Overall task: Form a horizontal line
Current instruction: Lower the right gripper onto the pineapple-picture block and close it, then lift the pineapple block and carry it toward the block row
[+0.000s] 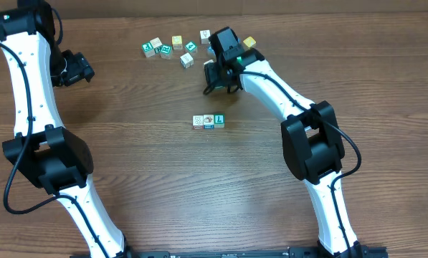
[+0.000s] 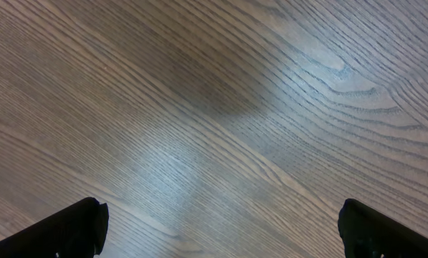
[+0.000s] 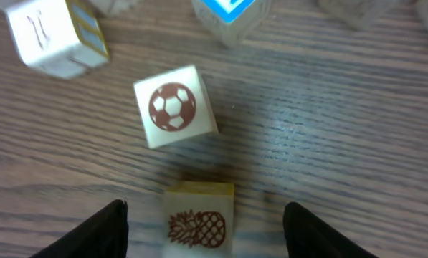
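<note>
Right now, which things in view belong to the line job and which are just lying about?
In the job: row of three cubes; pineapple cube, sitting ungripped between the fingers of the open right end effector.
Lying about: soccer-ball cube; other scattered cubes; left end effector, open and empty.

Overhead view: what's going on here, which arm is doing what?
The right gripper is at the loose cluster of small picture cubes near the far edge of the wooden table. Its jaws stand open either side of a yellowish pineapple-print cube, not gripping it. A white soccer-ball cube sits just beyond. The horizontal line, two whitish cubes and a green one edge to edge, lies mid-table. The left gripper hangs open over bare wood, off to the side.
</note>
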`<state>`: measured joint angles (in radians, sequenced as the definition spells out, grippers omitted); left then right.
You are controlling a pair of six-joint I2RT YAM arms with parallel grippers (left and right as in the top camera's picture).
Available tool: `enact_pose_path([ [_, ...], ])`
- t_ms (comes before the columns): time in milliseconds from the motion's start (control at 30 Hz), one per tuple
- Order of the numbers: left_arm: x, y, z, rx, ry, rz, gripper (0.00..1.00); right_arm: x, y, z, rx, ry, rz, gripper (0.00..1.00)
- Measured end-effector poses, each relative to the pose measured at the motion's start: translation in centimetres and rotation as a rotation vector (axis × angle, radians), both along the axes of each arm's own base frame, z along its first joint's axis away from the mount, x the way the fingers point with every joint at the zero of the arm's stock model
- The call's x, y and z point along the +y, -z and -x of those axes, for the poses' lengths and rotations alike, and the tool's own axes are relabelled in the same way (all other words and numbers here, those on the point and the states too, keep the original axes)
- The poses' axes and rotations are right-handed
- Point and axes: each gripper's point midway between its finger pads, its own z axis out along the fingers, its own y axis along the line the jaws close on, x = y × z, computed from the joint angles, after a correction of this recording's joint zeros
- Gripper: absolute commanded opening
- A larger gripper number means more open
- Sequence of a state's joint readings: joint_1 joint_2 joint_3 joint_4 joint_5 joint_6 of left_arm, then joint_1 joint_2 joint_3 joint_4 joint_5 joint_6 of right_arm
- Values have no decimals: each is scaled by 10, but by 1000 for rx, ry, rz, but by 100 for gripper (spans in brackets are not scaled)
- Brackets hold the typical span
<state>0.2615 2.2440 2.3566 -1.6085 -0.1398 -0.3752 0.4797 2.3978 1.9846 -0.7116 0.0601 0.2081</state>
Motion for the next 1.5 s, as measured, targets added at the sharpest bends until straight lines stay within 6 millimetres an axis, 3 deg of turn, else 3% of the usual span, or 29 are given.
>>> enact_pose_path([
  [233, 0, 0, 0, 0, 0, 0, 100, -2, 13, 5, 13, -1, 7, 53],
  [467, 0, 0, 0, 0, 0, 0, 100, 0, 11, 1, -6, 0, -4, 56],
  [667, 0, 0, 0, 0, 0, 0, 100, 1, 10, -1, -13, -4, -6, 35],
  [800, 0, 0, 0, 0, 0, 0, 99, 0, 11, 1, -5, -1, -2, 26],
  [1167, 0, 0, 0, 0, 0, 0, 100, -13, 8, 15, 54, 14, 56, 19],
  [1333, 0, 0, 0, 0, 0, 0, 100, -26, -18, 28, 68, 27, 95, 19],
  [1500, 0, 0, 0, 0, 0, 0, 100, -38, -83, 45, 35, 60, 78, 18],
])
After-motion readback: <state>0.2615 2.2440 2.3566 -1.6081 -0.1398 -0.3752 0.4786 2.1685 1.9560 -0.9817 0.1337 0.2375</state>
